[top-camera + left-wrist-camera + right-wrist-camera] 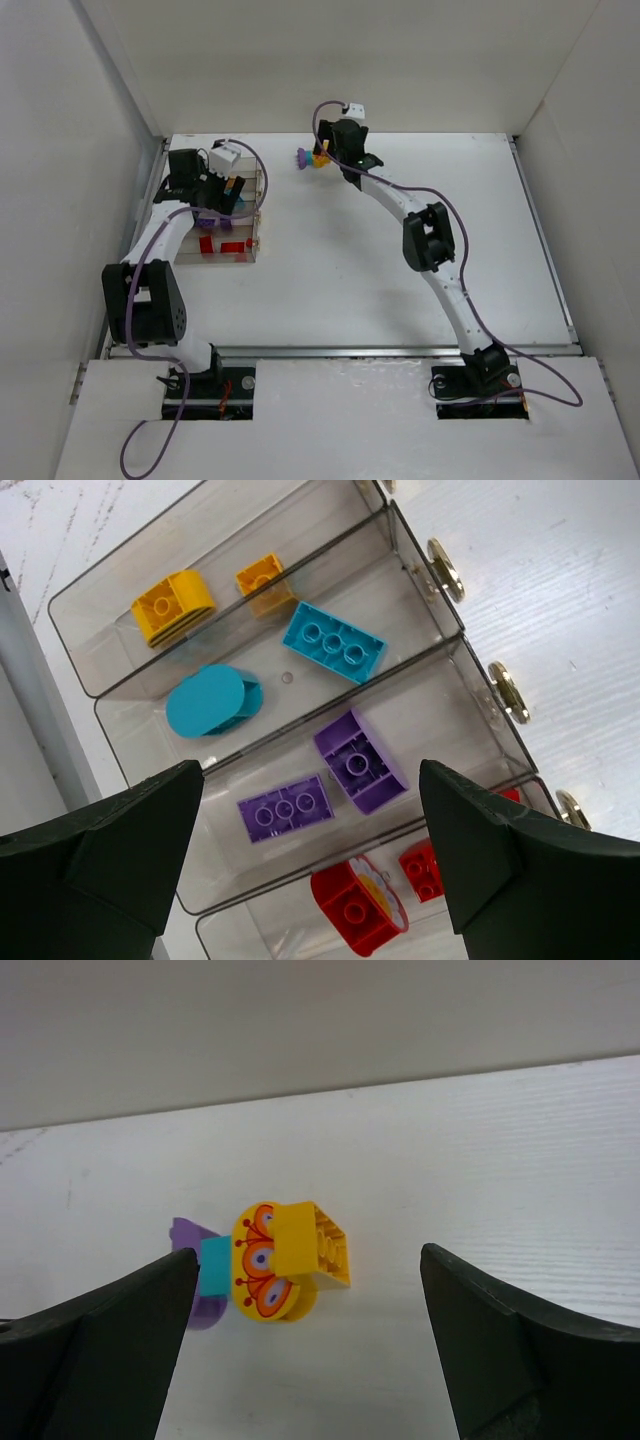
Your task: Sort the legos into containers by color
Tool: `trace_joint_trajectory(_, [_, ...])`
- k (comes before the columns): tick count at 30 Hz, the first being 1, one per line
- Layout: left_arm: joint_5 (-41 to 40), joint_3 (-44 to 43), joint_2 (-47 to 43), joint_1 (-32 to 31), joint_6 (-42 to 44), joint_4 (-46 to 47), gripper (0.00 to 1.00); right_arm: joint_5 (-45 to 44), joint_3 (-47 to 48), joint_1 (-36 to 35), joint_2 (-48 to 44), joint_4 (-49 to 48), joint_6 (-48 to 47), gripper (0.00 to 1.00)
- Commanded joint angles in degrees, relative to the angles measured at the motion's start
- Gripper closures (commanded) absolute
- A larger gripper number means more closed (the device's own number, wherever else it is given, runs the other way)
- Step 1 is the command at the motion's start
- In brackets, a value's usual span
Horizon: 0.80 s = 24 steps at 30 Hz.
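A white table (400, 250) walled in white carries four joined clear bins (252, 235) at its left side. The left gripper (310, 805) hangs over them, fingers apart and empty. Below it lie yellow bricks (175, 605), teal bricks (332, 642), purple bricks (360, 760) and red bricks (358, 905), each colour in its own bin. Near the far wall the right gripper (308, 1270), also spread wide and empty, faces a small stack lying on its side: yellow pieces (300, 1250), one printed with eyes, joined to a teal piece (215, 1268) with a purple piece (192, 1235) behind it. The risk lies in that stack. Closing on it whole could carry mixed colours into one bin, and a glancing finger could shove the pieces against the wall.
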<state>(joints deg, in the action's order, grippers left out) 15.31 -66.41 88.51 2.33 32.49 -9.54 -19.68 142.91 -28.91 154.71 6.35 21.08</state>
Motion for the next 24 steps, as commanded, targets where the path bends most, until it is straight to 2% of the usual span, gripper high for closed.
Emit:
trace_joint_trajectory(1, [-2.6, -4.2, 1.0, -0.2, -2.8, 2.2, 0.12, 0.6, 1.9, -0.9, -2.1, -8.5, 3.4, 0.03])
trace_joint_trajectory(5, [-3.2, -5.6, 3.0, -0.2, -3.9, 2.7, 0.12, 2.8, 4.4, -0.9, 0.7, -9.0, 6.3, 0.08])
trace_joint_trajectory(9, [-3.7, -6.7, 3.6, -0.2, -3.9, 2.7, 0.12, 1.0, 3.9, -0.9, 1.4, -9.0, 9.2, 0.15])
trace_joint_trajectory(14, [-4.3, -6.7, 4.1, -0.2, -4.4, 3.2, 0.12, 2.7, 2.6, -0.9, 2.0, -8.5, 15.6, 0.22])
trace_joint_trajectory(24, [-4.9, -6.7, 4.7, -0.2, -4.5, 3.2, 0.12, 4.0, -1.4, -0.9, -0.5, -4.9, 27.5, 0.24])
